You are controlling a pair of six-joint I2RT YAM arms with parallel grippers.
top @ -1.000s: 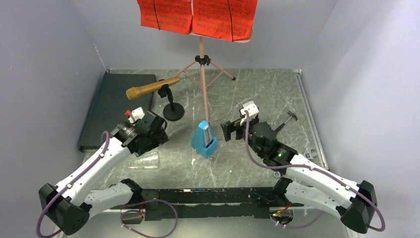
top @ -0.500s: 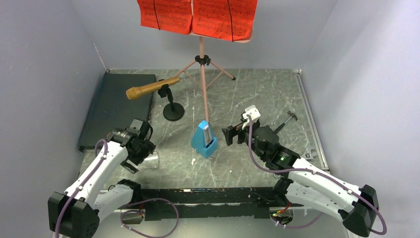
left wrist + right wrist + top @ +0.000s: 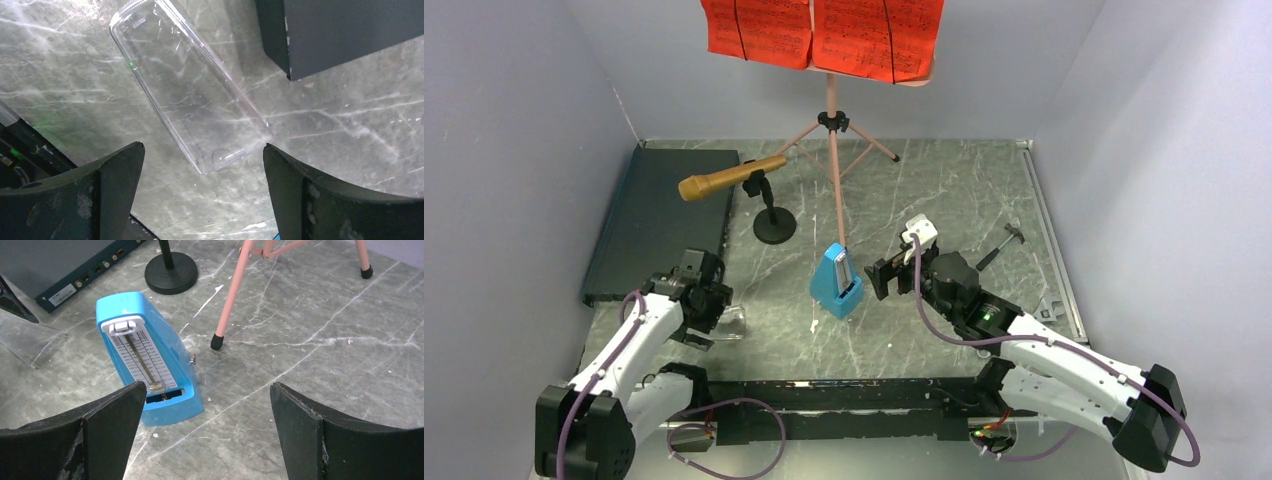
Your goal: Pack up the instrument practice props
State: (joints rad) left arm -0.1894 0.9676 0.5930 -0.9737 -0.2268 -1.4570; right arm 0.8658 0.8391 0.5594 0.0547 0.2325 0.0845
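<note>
Left tool [image 3: 202, 155] is hovering, jaws spread wide and empty, over a clear cover [image 3: 190, 95] lying flat near the tabletop's [image 3: 944, 190] near-left corner, beside a dark case [image 3: 659, 215] along the left edge. Right tool [image 3: 205, 387], likewise gaping wide and holding nothing, is facing the blue metronome [image 3: 836, 285], which is standing upright mid-tabletop toward the near edge, near one foot of the pink music stand [image 3: 832, 150]. The stand is rising by the far edge, carrying red sheets [image 3: 824, 35]. The gold microphone [image 3: 729, 177] is sitting tilted in its black-based holder [image 3: 774, 227] between case and stand.
</note>
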